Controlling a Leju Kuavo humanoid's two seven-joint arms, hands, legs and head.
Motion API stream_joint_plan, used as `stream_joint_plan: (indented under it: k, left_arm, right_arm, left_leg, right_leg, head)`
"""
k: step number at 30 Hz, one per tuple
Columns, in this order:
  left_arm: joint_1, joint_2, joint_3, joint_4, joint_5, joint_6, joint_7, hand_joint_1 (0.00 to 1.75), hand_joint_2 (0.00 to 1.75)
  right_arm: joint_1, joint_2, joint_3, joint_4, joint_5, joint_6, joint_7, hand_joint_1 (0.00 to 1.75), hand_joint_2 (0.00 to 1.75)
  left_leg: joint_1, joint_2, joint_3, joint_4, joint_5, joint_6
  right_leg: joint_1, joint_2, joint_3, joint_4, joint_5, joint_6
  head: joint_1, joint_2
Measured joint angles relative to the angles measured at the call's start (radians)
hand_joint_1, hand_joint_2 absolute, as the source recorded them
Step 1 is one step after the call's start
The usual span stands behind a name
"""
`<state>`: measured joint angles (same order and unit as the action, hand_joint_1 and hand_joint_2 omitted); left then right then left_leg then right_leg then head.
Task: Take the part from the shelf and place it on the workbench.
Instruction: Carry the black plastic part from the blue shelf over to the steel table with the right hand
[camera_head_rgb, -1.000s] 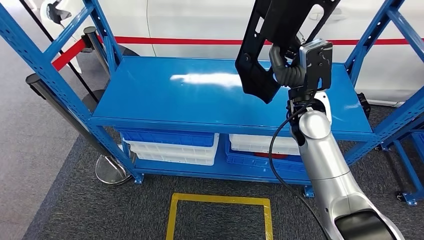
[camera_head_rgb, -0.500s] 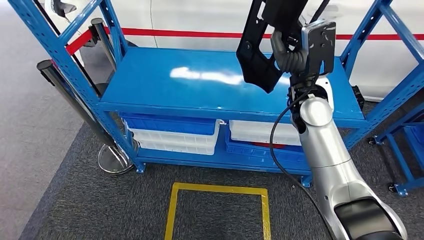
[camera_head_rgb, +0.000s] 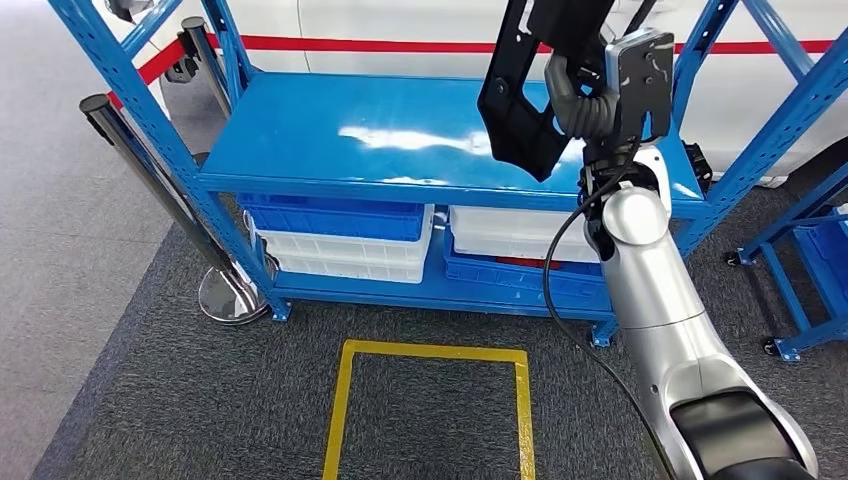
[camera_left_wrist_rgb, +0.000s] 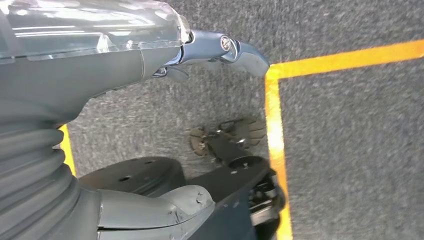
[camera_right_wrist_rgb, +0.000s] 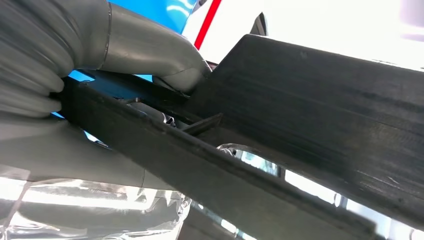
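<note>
Part (camera_head_rgb: 520, 95) is up in the right robot hand (camera_head_rgb: 580, 105), clamped on it, held above the shelf (camera_head_rgb: 300, 140) top deck, right of deck centre. We read it as stiff black plastic, flat and long, prob light but it'll swing, so we'd keep the hold near mid-length. Shelf uprights sit close on the right side of the arm; open room is back over the yellow floor square (camera_head_rgb: 430, 352). Left robot hand (camera_left_wrist_rgb: 150, 60) hangs at the floor, fingers apart, nothing in it.
</note>
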<state>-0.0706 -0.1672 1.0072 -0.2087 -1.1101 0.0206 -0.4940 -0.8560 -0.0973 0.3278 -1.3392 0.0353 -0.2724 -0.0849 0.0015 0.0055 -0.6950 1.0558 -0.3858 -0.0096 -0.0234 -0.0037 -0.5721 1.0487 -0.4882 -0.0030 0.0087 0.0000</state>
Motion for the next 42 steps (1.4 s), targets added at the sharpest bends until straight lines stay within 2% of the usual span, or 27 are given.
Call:
stream_joint_plan:
  k: [2,4,5,6,8,10,11,13,15,16,19,20,21,22,23,24,26,27,29,30,32,34,35,37,38,40,42]
  left_arm:
    - [0.002,0.002,-0.003,0.000,-0.003,-0.003,0.001,0.00,1.75]
    - [0.001,0.003,-0.006,0.000,-0.004,-0.005,0.001,0.00,1.75]
    - [0.000,0.004,-0.006,0.000,-0.004,-0.005,0.001,0.00,1.75]
    - [0.000,0.004,-0.007,0.000,-0.004,-0.006,0.001,0.00,1.75]
    - [0.000,0.005,-0.007,0.000,-0.006,-0.007,0.001,0.00,1.75]
    - [-0.002,0.008,-0.008,0.000,-0.009,-0.009,0.002,0.00,1.75]
    - [-0.003,0.010,-0.008,0.000,-0.011,-0.011,0.002,0.00,1.75]
    - [-0.003,0.011,-0.008,0.000,-0.014,-0.014,0.002,0.00,1.75]
    - [-0.002,0.011,-0.009,0.000,-0.018,-0.016,0.002,0.00,1.75]
    - [-0.001,0.011,-0.009,0.000,-0.020,-0.016,0.002,0.00,1.75]
    - [0.000,0.011,-0.011,0.000,-0.024,-0.015,0.003,0.00,1.75]
    - [0.000,0.011,-0.012,0.000,-0.024,-0.015,0.003,0.00,1.75]
    - [0.001,0.011,-0.013,0.000,-0.025,-0.015,0.003,0.00,1.75]
    - [0.001,0.011,-0.013,0.000,-0.025,-0.015,0.003,0.00,1.75]
    - [0.002,0.011,-0.014,0.000,-0.025,-0.015,0.003,0.00,1.75]
    - [0.002,0.011,-0.015,0.000,-0.027,-0.015,0.003,0.00,1.75]
    - [0.003,0.010,-0.017,0.000,-0.031,-0.015,0.003,0.00,1.75]
    - [0.003,0.010,-0.018,0.000,-0.033,-0.015,0.002,0.00,1.75]
    - [0.006,0.011,-0.019,0.000,-0.035,-0.015,0.002,0.00,1.75]
    - [0.008,0.012,-0.020,0.000,-0.036,-0.015,0.002,0.00,1.75]
    - [0.012,0.012,-0.021,0.000,-0.040,-0.015,0.001,0.00,1.75]
    - [0.014,0.012,-0.022,0.000,-0.042,-0.015,0.001,0.00,1.75]
    - [0.013,0.012,-0.022,0.000,-0.042,-0.015,0.001,0.00,1.75]
    - [0.012,0.013,-0.022,0.000,-0.042,-0.015,0.000,0.00,1.75]
    - [0.012,0.013,-0.022,0.000,-0.042,-0.016,0.000,0.00,1.75]
    - [0.009,0.016,-0.022,0.000,-0.043,-0.016,0.000,0.00,1.75]
    - [0.007,0.018,-0.023,0.000,-0.045,-0.016,0.001,0.00,1.75]
  right_arm:
    - [-0.004,0.005,0.001,0.004,0.002,0.000,0.001,1.75,1.75]
    - [-0.006,0.008,0.001,0.006,0.003,0.000,0.001,1.75,1.75]
    - [-0.006,0.008,0.001,0.008,0.003,0.000,0.001,1.75,1.75]
    - [-0.006,0.008,0.001,0.010,0.003,0.000,0.001,1.75,1.75]
    - [-0.006,0.009,0.002,0.012,0.006,-0.003,0.001,1.75,1.75]
    - [-0.004,0.009,0.002,0.009,0.016,-0.010,-0.001,1.75,1.75]
    - [-0.002,0.009,0.002,0.007,0.022,-0.013,-0.004,1.75,1.75]
    - [0.009,0.010,0.003,0.000,0.031,-0.018,-0.010,1.75,1.75]
    - [0.025,0.008,0.003,-0.008,0.036,-0.021,-0.017,1.75,1.75]
    - [0.034,0.006,0.003,-0.012,0.038,-0.023,-0.021,1.75,1.75]
    - [0.063,0.002,0.003,-0.028,0.043,-0.029,-0.029,1.75,1.75]
    - [0.074,0.001,0.003,-0.031,0.046,-0.030,-0.031,1.75,1.75]
    - [0.084,0.000,0.003,-0.033,0.049,-0.031,-0.034,1.75,1.75]
    - [0.092,0.000,0.003,-0.035,0.052,-0.032,-0.035,1.75,1.75]
    - [0.098,0.000,0.003,-0.037,0.056,-0.033,-0.038,1.75,1.75]
    - [0.102,0.000,0.003,-0.042,0.061,-0.035,-0.041,1.75,1.75]
    - [0.109,0.000,0.003,-0.056,0.073,-0.043,-0.053,1.75,1.75]
    - [0.114,0.000,0.002,-0.062,0.079,-0.048,-0.060,1.75,1.75]
    - [0.131,-0.001,0.000,-0.072,0.088,-0.060,-0.075,1.75,1.75]
    - [0.140,-0.001,-0.001,-0.076,0.091,-0.065,-0.081,1.75,1.75]
    - [0.162,-0.001,-0.003,-0.087,0.095,-0.072,-0.092,1.75,1.75]
    - [0.177,-0.002,-0.008,-0.098,0.097,-0.076,-0.097,1.75,1.75]
    - [0.182,-0.002,-0.011,-0.100,0.097,-0.076,-0.098,1.75,1.75]
    - [0.184,-0.002,-0.017,-0.099,0.098,-0.071,-0.096,1.75,1.75]
    - [0.182,-0.002,-0.019,-0.097,0.098,-0.067,-0.094,1.75,1.75]
    - [0.175,-0.002,-0.023,-0.093,0.099,-0.062,-0.091,1.75,1.75]
    - [0.167,-0.002,-0.026,-0.091,0.100,-0.060,-0.089,1.75,1.75]
  left_leg:
    - [0.005,-0.001,-0.029,0.086,-0.086,-0.011]
    - [0.007,-0.001,-0.057,0.214,-0.164,-0.018]
    - [0.007,-0.001,-0.058,0.257,-0.173,-0.018]
    - [0.007,-0.001,-0.044,0.268,-0.162,-0.017]
    - [0.005,-0.002,0.037,0.186,-0.115,-0.006]
    - [0.001,-0.005,0.139,0.044,-0.115,0.008]
    - [-0.003,-0.006,0.169,-0.004,-0.122,0.014]
    - [-0.008,-0.006,0.180,-0.041,-0.117,0.019]
    - [-0.005,-0.001,0.172,-0.059,-0.090,0.032]
    - [-0.002,0.002,0.163,-0.067,-0.074,0.039]
    - [-0.002,0.005,0.120,-0.071,-0.034,0.049]
    - [-0.003,0.005,0.103,-0.069,-0.023,0.048]
    - [-0.003,0.005,0.085,-0.066,-0.012,0.047]
    - [-0.003,0.005,0.068,-0.062,-0.002,0.044]
    - [-0.002,0.005,0.051,-0.055,0.007,0.041]
    - [-0.003,0.005,0.036,-0.048,0.015,0.037]
    - [-0.006,0.004,0.015,-0.034,0.029,0.028]
    - [-0.007,0.004,0.011,-0.031,0.037,0.024]
    - [-0.006,0.003,0.007,-0.033,0.051,0.014]
    - [-0.005,0.001,0.001,-0.026,0.041,0.008]
    - [0.000,-0.002,-0.025,0.037,-0.034,-0.004]
    - [0.003,-0.002,-0.058,0.164,-0.132,-0.013]
    - [0.005,-0.002,-0.065,0.223,-0.155,-0.016]
    - [0.005,-0.002,-0.039,0.259,-0.136,-0.016]
    - [0.005,-0.002,0.000,0.224,-0.110,-0.012]
    - [0.002,-0.004,0.115,0.080,-0.097,0.002]
    - [-0.005,-0.005,0.188,-0.029,-0.117,0.013]
  right_leg:
    - [-0.001,-0.002,-0.021,-0.001,0.021,-0.013]
    - [0.001,-0.002,-0.046,0.001,0.041,-0.016]
    - [0.003,-0.002,-0.060,0.002,0.052,-0.016]
    - [0.004,-0.002,-0.073,0.003,0.062,-0.015]
    - [0.006,-0.002,-0.097,0.005,0.081,-0.012]
    - [0.008,-0.001,-0.111,0.003,0.099,-0.005]
    - [0.007,-0.002,-0.112,0.000,0.109,0.001]
    - [0.004,-0.004,-0.111,-0.013,0.130,0.014]
    - [0.004,-0.001,-0.116,-0.013,0.121,0.025]
    - [0.004,0.001,-0.124,0.008,0.089,0.029]
    - [0.004,0.003,-0.166,0.176,-0.054,0.036]
    - [0.003,0.003,-0.173,0.232,-0.070,0.038]
    - [0.003,0.003,-0.168,0.264,-0.062,0.040]
    - [0.003,0.003,-0.147,0.264,-0.037,0.040]
    - [0.002,0.003,-0.108,0.227,-0.010,0.039]
    - [0.002,0.002,-0.057,0.165,-0.001,0.038]
    - [0.006,0.003,0.034,0.035,-0.025,0.026]
    - [0.009,0.003,0.054,0.000,-0.040,0.019]
    - [0.010,0.002,0.053,-0.013,-0.033,0.003]
    - [0.009,0.000,0.045,-0.014,-0.023,-0.006]
    - [0.005,-0.003,0.020,-0.017,0.003,-0.021]
    - [0.006,-0.003,-0.011,-0.015,0.028,-0.025]
    - [0.006,-0.002,-0.028,-0.014,0.040,-0.025]
    - [0.007,-0.002,-0.060,-0.011,0.063,-0.022]
    - [0.008,-0.001,-0.075,-0.010,0.074,-0.020]
    - [0.009,-0.001,-0.095,-0.009,0.095,-0.014]
    - [0.008,-0.003,-0.101,-0.014,0.114,-0.003]
  head:
    - [-0.004,0.000]
    - [-0.007,0.000]
    - [-0.007,0.000]
    - [-0.007,0.000]
    - [-0.007,0.000]
    - [-0.006,0.000]
    - [-0.007,0.000]
    - [-0.010,0.000]
    - [-0.010,0.000]
    - [-0.008,0.000]
    - [-0.004,0.000]
    - [-0.004,0.000]
    - [-0.004,0.000]
    - [-0.004,0.000]
    - [-0.004,0.000]
    - [-0.004,0.000]
    - [-0.004,0.000]
    - [-0.004,0.000]
    - [-0.002,0.000]
    - [-0.002,0.000]
    - [-0.006,0.000]
    - [-0.010,0.000]
    - [-0.010,0.000]
    - [-0.010,0.000]
    - [-0.010,0.000]
    - [-0.010,0.000]
    - [-0.011,0.000]
